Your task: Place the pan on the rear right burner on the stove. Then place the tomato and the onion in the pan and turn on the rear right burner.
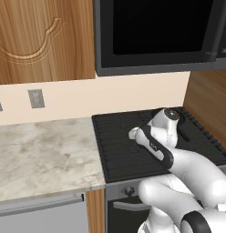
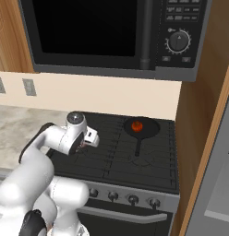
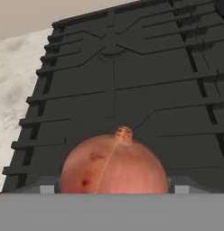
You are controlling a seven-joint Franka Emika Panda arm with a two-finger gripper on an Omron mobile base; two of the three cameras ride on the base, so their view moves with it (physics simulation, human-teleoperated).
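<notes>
I have the onion [image 3: 114, 162] clamped between my fingers, the gripper [image 2: 84, 140] closed on it and held above the left half of the stove [image 2: 111, 156], over the grates on the near-left side. The pan [image 2: 141, 128] already sits on the rear right burner [image 2: 151, 138], its handle pointing toward the near edge, and the tomato [image 2: 137, 125] rests inside it near the middle. What I judge is in hand is carrying the onion across to the right and far back, then lowering it into the pan. To do that well I should keep the onion high enough to pass over the pan's rim, come down on the bare part of the pan beside the tomato instead of on top of it, and let go low so the round onion does not roll out. The knobs [image 2: 132, 199] along the stove front come after.
</notes>
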